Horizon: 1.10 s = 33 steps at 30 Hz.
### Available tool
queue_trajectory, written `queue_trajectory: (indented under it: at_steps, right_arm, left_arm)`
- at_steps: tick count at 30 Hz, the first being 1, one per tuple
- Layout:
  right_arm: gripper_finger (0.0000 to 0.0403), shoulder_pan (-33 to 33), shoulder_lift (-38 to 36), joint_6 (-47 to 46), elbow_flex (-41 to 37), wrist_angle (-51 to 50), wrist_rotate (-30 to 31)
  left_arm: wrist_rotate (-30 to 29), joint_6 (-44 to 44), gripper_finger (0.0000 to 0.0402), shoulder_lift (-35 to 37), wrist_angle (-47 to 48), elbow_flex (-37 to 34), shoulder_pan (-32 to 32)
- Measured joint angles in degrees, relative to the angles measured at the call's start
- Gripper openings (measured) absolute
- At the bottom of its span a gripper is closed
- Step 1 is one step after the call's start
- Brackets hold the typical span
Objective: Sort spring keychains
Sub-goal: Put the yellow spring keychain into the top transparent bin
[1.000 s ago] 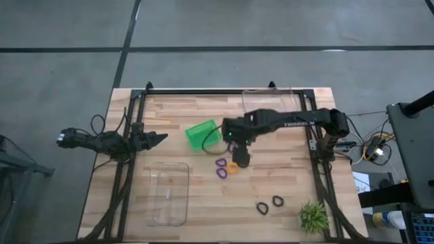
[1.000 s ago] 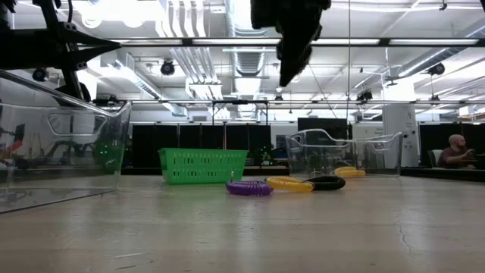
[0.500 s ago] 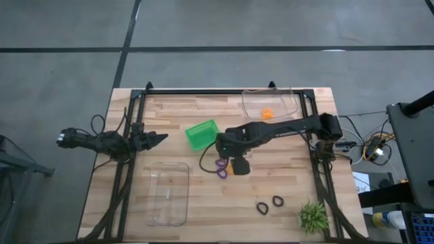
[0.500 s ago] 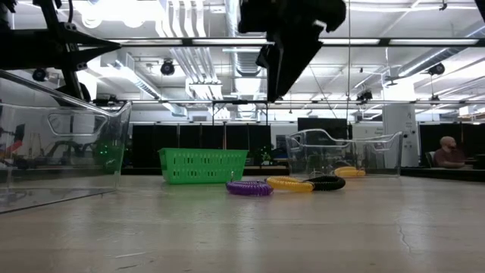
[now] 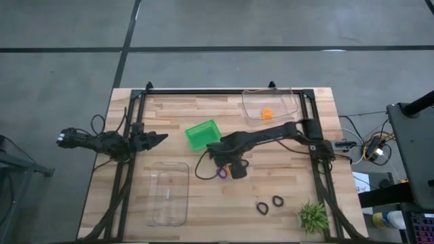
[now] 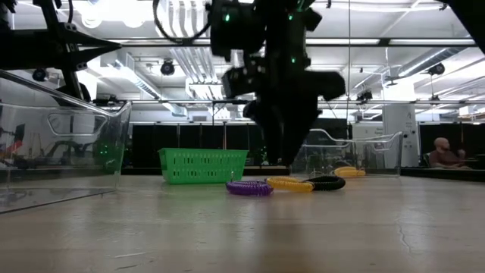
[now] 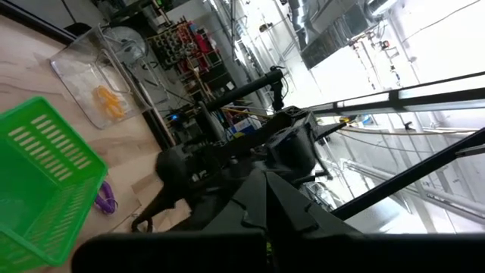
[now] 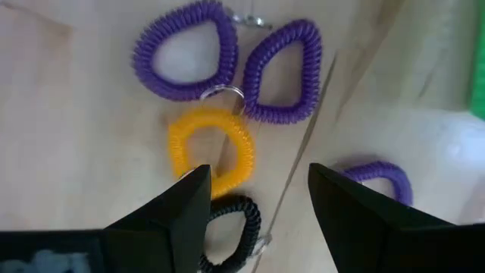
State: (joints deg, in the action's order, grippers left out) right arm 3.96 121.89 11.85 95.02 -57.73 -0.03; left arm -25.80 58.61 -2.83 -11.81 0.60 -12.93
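Observation:
A cluster of spring keychains lies mid-table: two purple loops point(image 8: 186, 49) point(image 8: 282, 72), an orange one point(image 8: 211, 152) and a black one point(image 8: 231, 227) side by side on the wood. Another purple loop point(image 8: 377, 178) lies a little apart. My right gripper point(image 8: 258, 205) hangs open just above this cluster point(image 5: 221, 173), pointing down, its fingers over the orange and black loops and clear of them point(image 6: 284, 155). Two more black loops point(image 5: 262, 207) point(image 5: 277, 200) lie nearer the front edge. My left gripper point(image 5: 163, 137) waits shut at the table's left side.
A green basket point(image 5: 203, 134) stands just left and far of the cluster. A clear bin point(image 5: 271, 105) at the back holds an orange loop point(image 5: 266, 114). Another clear bin point(image 5: 168, 193) stands front left. A small green plant point(image 5: 312, 217) sits at the front right corner.
My right gripper has come down from well above the table to just over the keychain cluster, shifting slightly toward the table's left and near edge and rolling about its own axis. The keychains have stayed where they were.

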Motion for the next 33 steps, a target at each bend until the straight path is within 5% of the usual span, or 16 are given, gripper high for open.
queue_trajectory:
  at_steps: [20, 29, 33]
  right_arm:
    - [0.0170, -0.41, 2.88, 1.04, -1.18, 2.86, -0.50]
    - [0.0038, -0.39, 2.71, 1.44, -3.26, 2.58, -3.06]
    - [0.0017, -0.42, 2.66, 0.54, -3.26, 2.24, -3.43]
  left_arm:
    - [0.00, -0.22, 0.0000, 0.00, -0.04, 0.00, 0.00]
    - [0.00, -0.26, 0.0000, 0.00, -0.04, 0.00, -0.01]
    - [-0.02, -0.31, 0.0000, 0.01, -0.07, 0.00, -0.01]
